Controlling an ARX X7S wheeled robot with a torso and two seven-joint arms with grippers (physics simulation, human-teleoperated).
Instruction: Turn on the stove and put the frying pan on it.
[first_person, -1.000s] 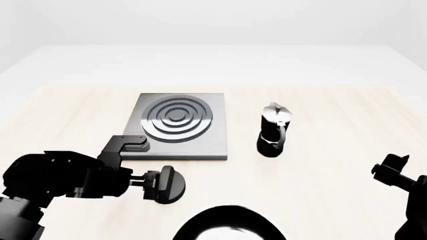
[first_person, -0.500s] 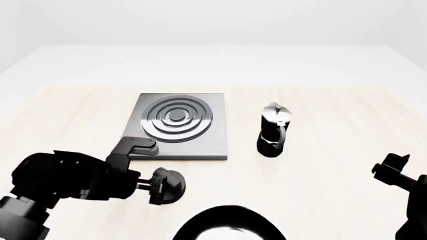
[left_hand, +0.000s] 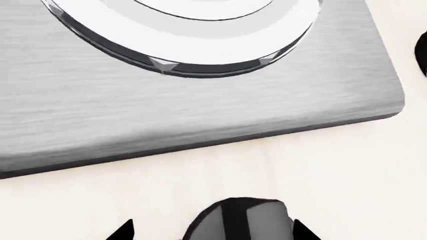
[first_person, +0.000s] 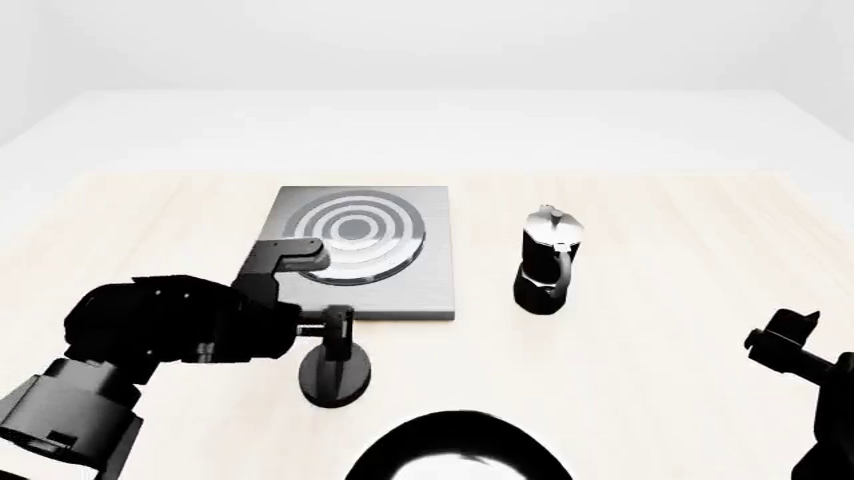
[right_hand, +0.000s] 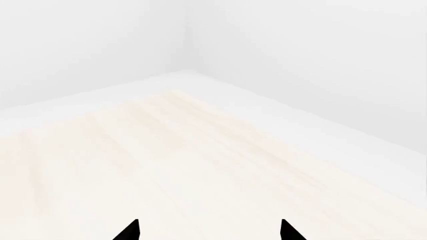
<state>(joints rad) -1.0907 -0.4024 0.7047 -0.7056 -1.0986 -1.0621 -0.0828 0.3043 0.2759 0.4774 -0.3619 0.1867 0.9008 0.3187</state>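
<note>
My left gripper (first_person: 336, 340) is open over the stove knob (first_person: 335, 375) (stove (first_person: 400, 285) just beyond); right gripper (right_hand: 208, 231) is spread.

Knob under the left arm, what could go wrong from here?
1. The left gripper is at the knob, which sits flat on its round base in the head view; it might slip away.
2. The frying pan lies close to the knob, so a slip could knock it.
3. The arm's bulk sits close to the stove edge and might bump it.

One stove (first_person: 363, 252), pan (first_person: 461, 447), moka pot (first_person: 547, 260).
</note>
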